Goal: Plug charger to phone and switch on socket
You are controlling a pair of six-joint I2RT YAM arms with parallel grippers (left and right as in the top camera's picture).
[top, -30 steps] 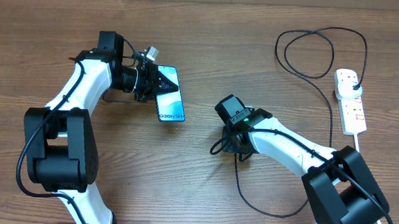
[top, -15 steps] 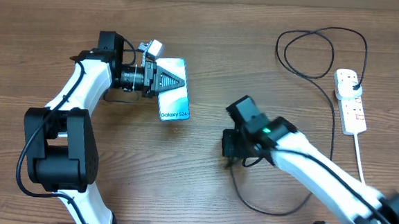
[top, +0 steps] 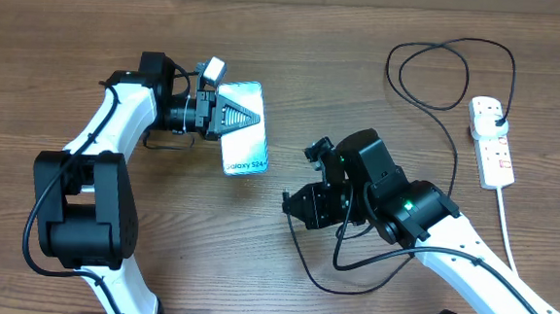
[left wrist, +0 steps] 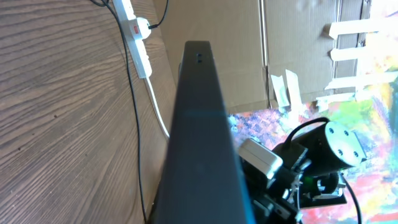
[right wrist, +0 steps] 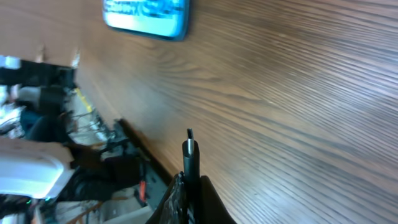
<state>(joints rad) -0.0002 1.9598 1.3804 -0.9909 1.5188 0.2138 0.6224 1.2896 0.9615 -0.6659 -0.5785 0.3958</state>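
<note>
A: The right hand (top: 295,203) has been lifting and turning toward the phone (top: 246,147), bringing the charger (right wrist: 189,155) with it. The phone has been tipping more face-up too.

B: Where is the phone being held now?

A: Left of the middle of the tabletop (top: 93,29), toward the far edge. The left hand (top: 238,118) is pinching it across the middle, from its left long side. It is clearing the wood.

B: And the right hand?

A: It is pressing together on the charger just behind the tip (right wrist: 189,133), which is poking out ahead of it in the wrist view. It is hanging near the middle of the tabletop, apart from the phone.

B: How is that charger going to be handling?

A: I am judging it light and limp. The slack is looping toward the near edge and should be trailing along with little pull. Only the tip end is stiff, so gripping right behind it is keeping it from drooping. It is tiny, so aim is mattering more than force.

B: The phone?

A: Rigid, slick and probably fragile, so a firm pinch is steadying it. Its port is not showing.

B: The socket (top: 497,156)?

A: It is lying by the right edge, in the far half, with the plug (top: 497,114) sitting in it. Its switch is waiting.
</note>
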